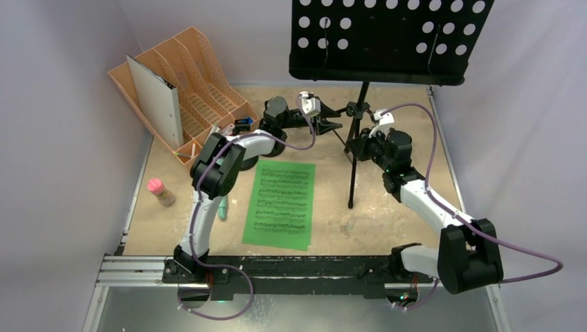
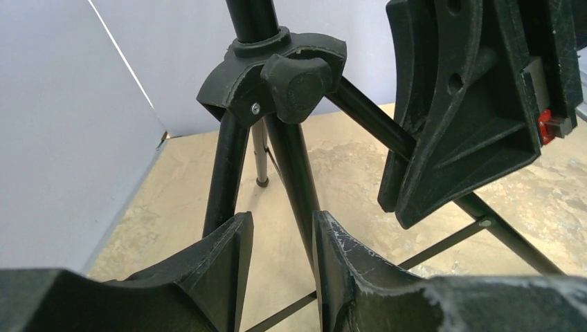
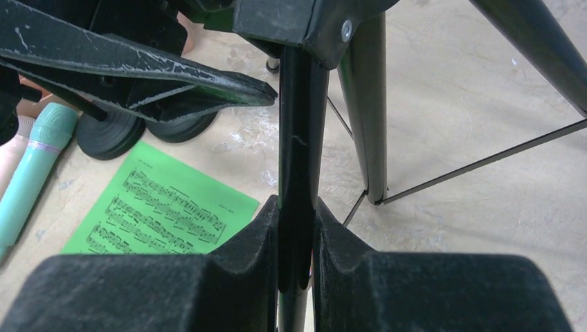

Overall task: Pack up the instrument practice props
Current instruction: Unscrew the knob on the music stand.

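both grippers at the tripod's legs

the black tripod (image 1: 353, 176) stands upright at the back of the bench (image 1: 387, 214), its perforated music desk (image 1: 391, 38) on top. the right gripper (image 3: 296, 214) is clamped shut on one tripod leg just below the hub. the left gripper (image 2: 282, 221) is just short of the legs with its jaws parted and nothing between them. a green sheet-music page (image 1: 280, 205) lies flat in front. a teal microphone (image 3: 34, 173) lies beside it, and a pink microphone (image 1: 160, 191) lies farther left.
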Controlling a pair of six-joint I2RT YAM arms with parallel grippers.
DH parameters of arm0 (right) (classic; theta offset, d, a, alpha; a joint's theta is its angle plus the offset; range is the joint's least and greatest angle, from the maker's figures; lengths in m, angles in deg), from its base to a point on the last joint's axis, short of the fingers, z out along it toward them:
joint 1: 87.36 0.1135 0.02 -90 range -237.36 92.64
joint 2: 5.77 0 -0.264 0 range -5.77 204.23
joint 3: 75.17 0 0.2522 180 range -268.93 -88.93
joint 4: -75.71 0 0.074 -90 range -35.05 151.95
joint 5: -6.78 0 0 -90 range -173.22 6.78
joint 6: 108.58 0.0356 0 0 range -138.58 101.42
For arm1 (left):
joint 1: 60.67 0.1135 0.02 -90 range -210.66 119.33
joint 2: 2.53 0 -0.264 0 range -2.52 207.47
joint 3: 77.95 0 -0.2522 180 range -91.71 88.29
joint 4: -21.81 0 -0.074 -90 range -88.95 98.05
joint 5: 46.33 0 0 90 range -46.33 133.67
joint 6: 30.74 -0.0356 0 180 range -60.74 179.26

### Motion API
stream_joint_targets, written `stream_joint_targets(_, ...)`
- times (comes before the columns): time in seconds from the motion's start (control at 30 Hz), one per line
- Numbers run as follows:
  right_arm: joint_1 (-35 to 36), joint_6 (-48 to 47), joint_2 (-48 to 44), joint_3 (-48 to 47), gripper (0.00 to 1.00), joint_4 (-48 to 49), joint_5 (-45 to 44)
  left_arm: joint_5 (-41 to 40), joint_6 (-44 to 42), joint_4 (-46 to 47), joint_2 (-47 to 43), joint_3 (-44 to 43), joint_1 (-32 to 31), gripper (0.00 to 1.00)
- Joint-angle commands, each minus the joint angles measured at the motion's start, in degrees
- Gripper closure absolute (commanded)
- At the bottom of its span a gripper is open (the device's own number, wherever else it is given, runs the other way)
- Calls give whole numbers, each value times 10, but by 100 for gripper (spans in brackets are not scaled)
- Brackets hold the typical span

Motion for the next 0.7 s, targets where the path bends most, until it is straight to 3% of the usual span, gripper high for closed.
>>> stream_joint_targets(0.0,1,-86,14,-29,100,33,52,4,-1,51,7,-17,22,60)
stream_joint_targets(0.17,1,-94,18,-35,100,26,58,16,-5,44,33,-36,21,62)
stream_joint_targets(0.3,1,-89,8,-30,100,20,51,-24,-21,52,29,-19,22,61)
stream_joint_targets(0.5,1,-51,-20,-17,100,-6,18,-35,-6,76,-40,52,18,61)
stream_joint_targets(0.67,1,-30,-56,-8,93,-22,-4,-72,-6,90,-116,128,8,60)
